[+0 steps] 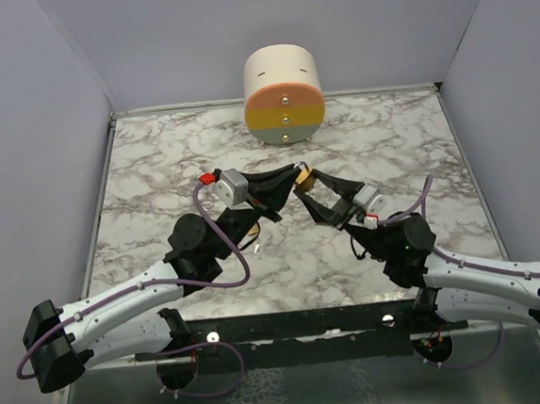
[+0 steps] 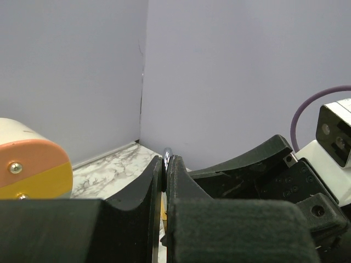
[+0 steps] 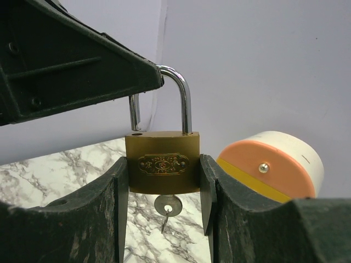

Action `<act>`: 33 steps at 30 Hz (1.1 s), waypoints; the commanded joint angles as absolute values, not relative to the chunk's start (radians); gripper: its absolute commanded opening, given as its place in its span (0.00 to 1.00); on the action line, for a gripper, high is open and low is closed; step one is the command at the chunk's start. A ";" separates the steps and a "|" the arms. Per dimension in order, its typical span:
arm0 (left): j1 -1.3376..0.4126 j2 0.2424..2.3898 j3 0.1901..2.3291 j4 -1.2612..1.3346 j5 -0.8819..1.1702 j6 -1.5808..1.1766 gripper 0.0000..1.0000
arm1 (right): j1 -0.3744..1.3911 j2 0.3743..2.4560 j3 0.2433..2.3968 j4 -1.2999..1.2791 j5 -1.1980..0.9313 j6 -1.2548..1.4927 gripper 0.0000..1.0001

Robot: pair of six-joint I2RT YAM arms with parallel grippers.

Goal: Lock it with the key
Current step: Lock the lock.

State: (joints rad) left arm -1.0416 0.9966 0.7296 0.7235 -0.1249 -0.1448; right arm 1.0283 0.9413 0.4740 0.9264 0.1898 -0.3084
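A brass padlock (image 3: 162, 163) is gripped by its sides between the fingers of my right gripper (image 3: 163, 181), held upright above the table. Its steel shackle (image 3: 185, 101) is raised, the free leg standing just above its hole. A key (image 3: 168, 206) sits in the keyhole underneath, with a ring hanging from it. My left gripper (image 2: 165, 164) is shut on the top of the shackle (image 2: 167, 153); its finger shows in the right wrist view (image 3: 131, 76). In the top view both grippers (image 1: 286, 187) (image 1: 313, 194) meet at the padlock (image 1: 302, 175) mid-table.
A cream cylinder with an orange and yellow face (image 1: 283, 92) stands at the back centre of the marble table (image 1: 153, 165); it also shows in the left wrist view (image 2: 33, 164) and the right wrist view (image 3: 274, 164). Grey walls enclose the table.
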 commanded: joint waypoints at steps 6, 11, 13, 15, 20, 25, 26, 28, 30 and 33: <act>-1.055 1.050 0.646 0.554 -0.034 -0.176 0.00 | 1.023 0.865 0.617 1.236 0.213 -0.232 0.01; -1.058 1.069 0.642 0.555 -0.037 -0.202 0.00 | 1.023 0.869 0.625 1.252 0.212 -0.234 0.01; -1.063 1.081 0.645 0.556 -0.037 -0.205 0.00 | 1.023 0.876 0.623 1.266 0.214 -0.238 0.01; -1.070 1.094 0.643 0.557 -0.042 -0.204 0.00 | 1.022 0.882 0.624 1.273 0.213 -0.238 0.01; -1.092 1.137 0.639 0.561 -0.059 -0.213 0.00 | 1.023 0.892 0.639 1.272 0.204 -0.247 0.01; -1.111 1.155 0.631 0.561 -0.099 -0.205 0.00 | 1.023 0.876 0.641 1.264 0.194 -0.258 0.01; -1.113 1.156 0.627 0.561 -0.106 -0.202 0.00 | 1.022 0.871 0.641 1.260 0.192 -0.258 0.01; -1.113 1.154 0.620 0.561 -0.118 -0.201 0.00 | 1.023 0.861 0.640 1.256 0.189 -0.257 0.01; -1.113 1.151 0.613 0.561 -0.133 -0.198 0.00 | 1.023 0.852 0.640 1.249 0.185 -0.255 0.01; -1.113 1.137 0.606 0.559 -0.158 -0.182 0.00 | 1.023 0.839 0.642 1.230 0.179 -0.251 0.01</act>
